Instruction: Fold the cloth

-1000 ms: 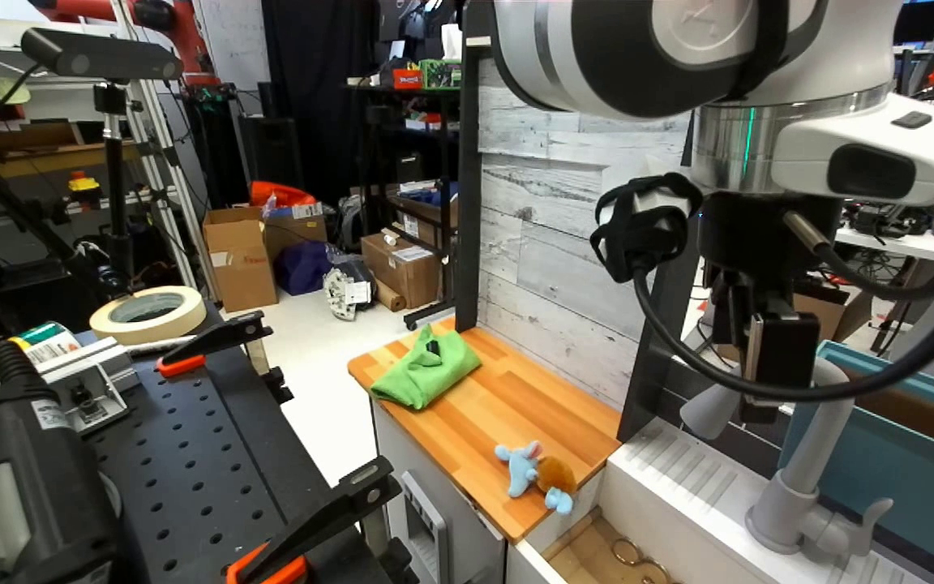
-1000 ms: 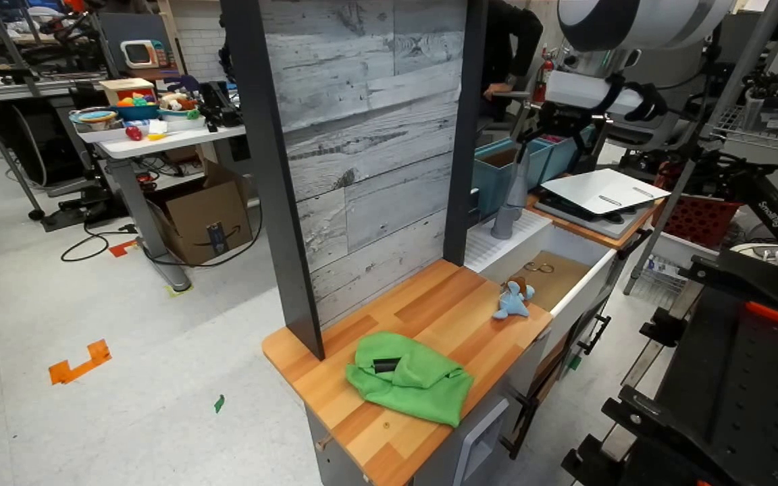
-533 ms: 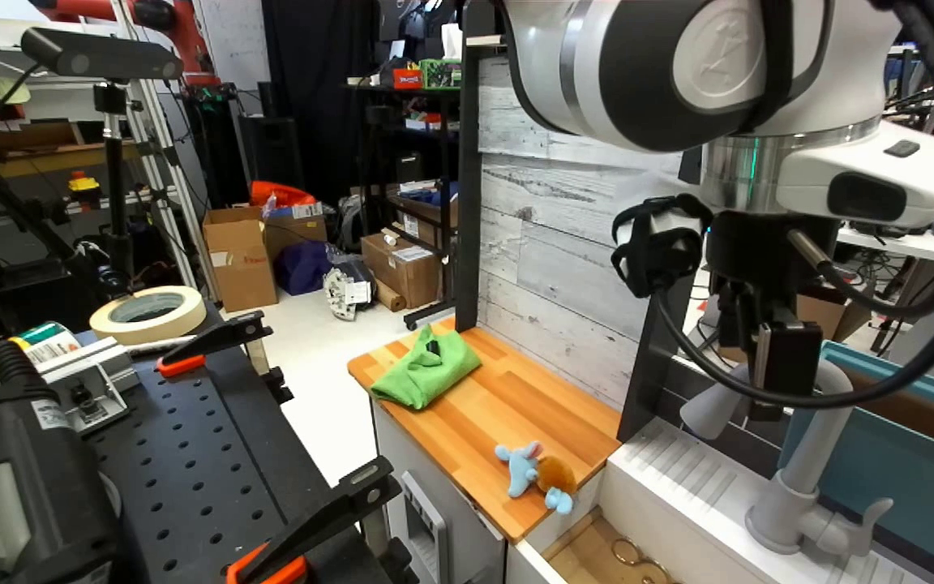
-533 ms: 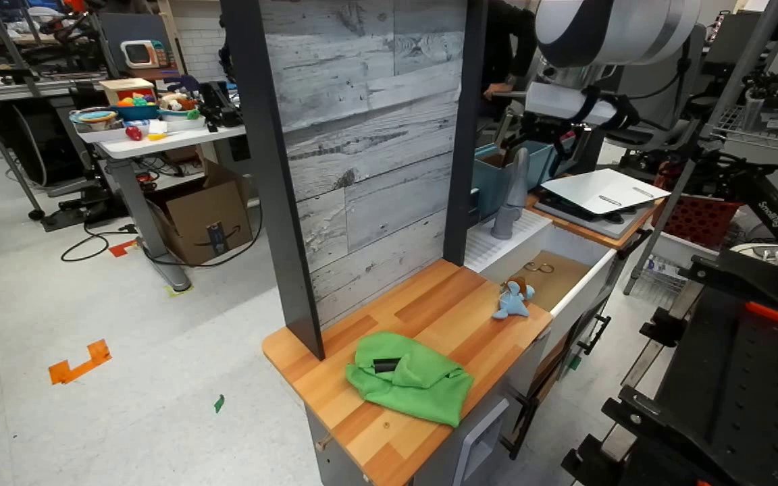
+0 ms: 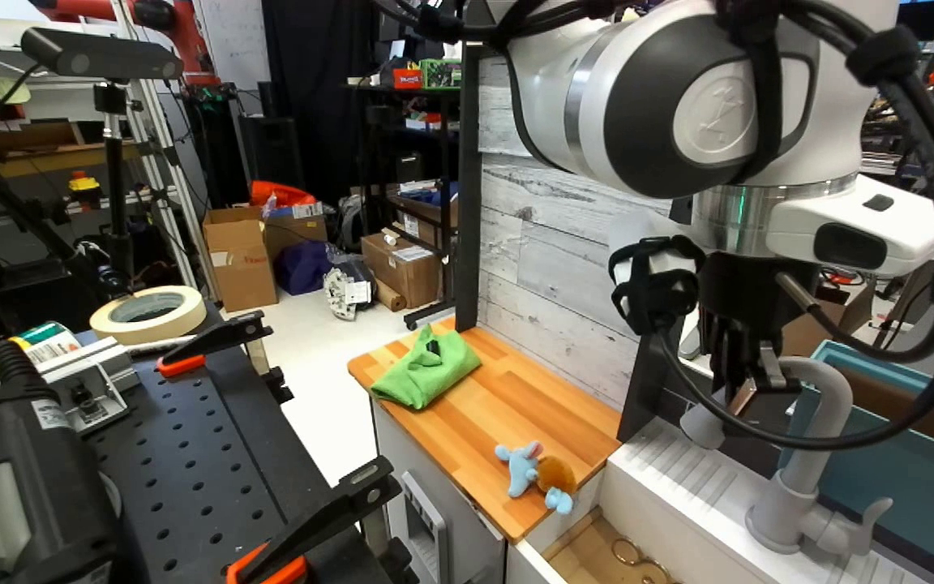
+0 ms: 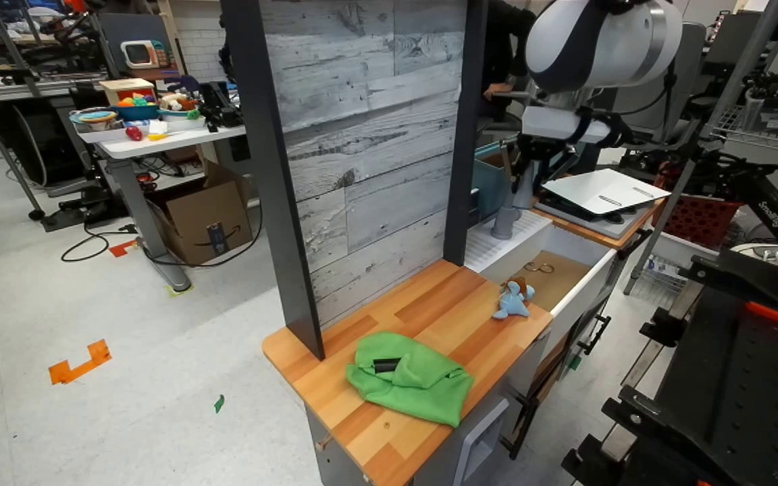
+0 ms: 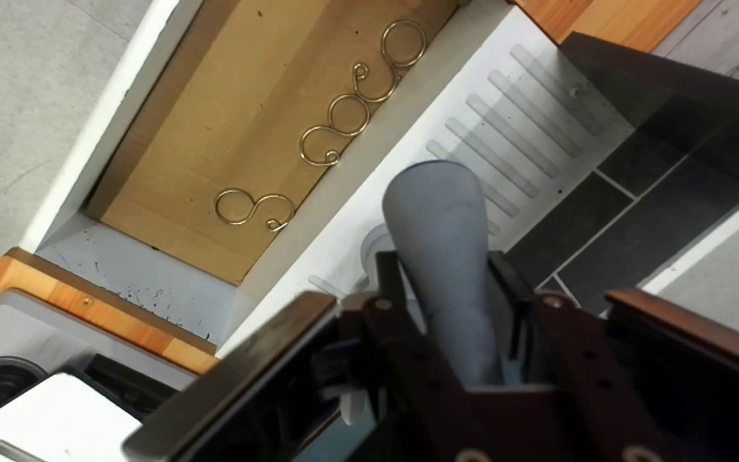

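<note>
Rumpled green cloth (image 6: pixel 419 385), shown in both exterior views only, lies on a striped wooden counter (image 6: pixel 456 304). My claw (image 7: pixel 444 266) stands partly open.

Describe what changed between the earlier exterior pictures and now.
The gripper has come down in both exterior views, toward the gray faucet. I see nothing taken hold of or let go. The green cloth and the blue-and-brown toy stayed as they were.
</note>
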You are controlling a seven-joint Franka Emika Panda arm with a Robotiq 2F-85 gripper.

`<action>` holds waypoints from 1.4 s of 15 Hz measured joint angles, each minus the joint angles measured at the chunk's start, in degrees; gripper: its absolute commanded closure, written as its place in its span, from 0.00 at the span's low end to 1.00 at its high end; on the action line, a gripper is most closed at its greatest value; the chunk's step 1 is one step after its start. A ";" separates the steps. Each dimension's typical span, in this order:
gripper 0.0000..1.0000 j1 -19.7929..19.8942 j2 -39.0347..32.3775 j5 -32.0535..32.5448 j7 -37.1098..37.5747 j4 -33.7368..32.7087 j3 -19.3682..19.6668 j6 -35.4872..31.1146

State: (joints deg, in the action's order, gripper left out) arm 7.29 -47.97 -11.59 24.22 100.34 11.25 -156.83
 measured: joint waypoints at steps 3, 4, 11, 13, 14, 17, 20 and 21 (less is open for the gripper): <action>0.92 -1.03 0.01 2.67 -1.33 -0.20 1.39 1.51; 0.92 -1.29 0.02 3.81 -2.22 -0.23 1.75 2.05; 0.92 0.80 0.28 7.65 -16.00 -0.07 1.16 3.01; 0.92 2.51 0.48 8.04 -21.46 0.02 0.15 3.00; 0.92 3.53 0.62 8.15 -24.42 0.10 -0.50 2.96; 0.92 6.80 0.97 8.77 -32.80 0.24 -2.88 2.65; 0.92 9.25 1.11 10.15 -39.20 0.23 -4.73 2.45; 0.92 9.68 1.12 10.64 -40.78 0.22 -5.03 2.38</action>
State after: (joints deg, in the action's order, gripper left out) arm 16.97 -46.85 -0.94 -16.56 100.56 6.22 -154.45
